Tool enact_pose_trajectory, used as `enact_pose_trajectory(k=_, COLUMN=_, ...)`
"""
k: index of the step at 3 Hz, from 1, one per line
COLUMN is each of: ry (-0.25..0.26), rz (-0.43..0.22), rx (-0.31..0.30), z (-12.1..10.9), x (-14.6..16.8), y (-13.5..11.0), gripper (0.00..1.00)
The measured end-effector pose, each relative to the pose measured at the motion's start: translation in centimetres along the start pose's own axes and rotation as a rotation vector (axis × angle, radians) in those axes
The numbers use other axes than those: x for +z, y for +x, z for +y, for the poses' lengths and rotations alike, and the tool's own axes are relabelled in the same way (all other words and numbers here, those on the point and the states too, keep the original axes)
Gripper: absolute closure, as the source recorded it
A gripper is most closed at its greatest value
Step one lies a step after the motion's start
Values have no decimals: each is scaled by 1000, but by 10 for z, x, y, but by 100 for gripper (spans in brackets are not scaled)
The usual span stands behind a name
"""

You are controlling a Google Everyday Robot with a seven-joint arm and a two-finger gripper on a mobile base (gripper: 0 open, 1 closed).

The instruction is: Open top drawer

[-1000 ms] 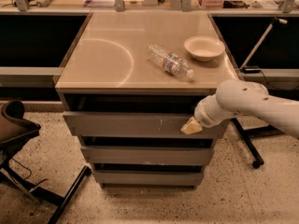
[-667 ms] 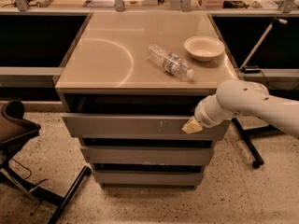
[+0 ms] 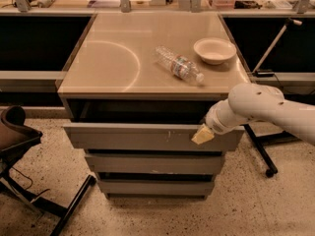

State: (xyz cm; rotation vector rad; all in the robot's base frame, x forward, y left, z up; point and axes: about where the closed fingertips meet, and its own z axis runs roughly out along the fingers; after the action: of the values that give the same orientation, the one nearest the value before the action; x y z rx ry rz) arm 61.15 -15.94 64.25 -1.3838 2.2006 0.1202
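The top drawer (image 3: 128, 136) is the widest grey handleless front, with white scratch marks right of centre. It stands pulled out from the cabinet, and a dark gap shows above and behind it. My gripper (image 3: 203, 134) is at the drawer's upper right edge, at the end of the white arm (image 3: 266, 107) that comes in from the right. Its yellowish fingertips sit against the top of the front.
Two narrower grey drawer fronts (image 3: 152, 163) lie below. On the tan cabinet top (image 3: 108, 58) are a clear plastic bottle (image 3: 179, 65) on its side and a white bowl (image 3: 214, 49). A dark chair (image 3: 19, 146) stands at the left, a black stand (image 3: 261, 151) at the right.
The top drawer front has come out a little further, and my gripper has moved with it towards the camera.
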Motion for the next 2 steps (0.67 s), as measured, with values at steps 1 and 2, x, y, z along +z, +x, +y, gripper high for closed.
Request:
enact_pose_trajectory(k=1, ry=4, rz=-1, rx=-2, z=0, x=-2, y=0, gripper=100)
enact_pose_trajectory(k=2, ry=9, rz=2, rx=-6, z=9, x=-8, y=5, gripper=100)
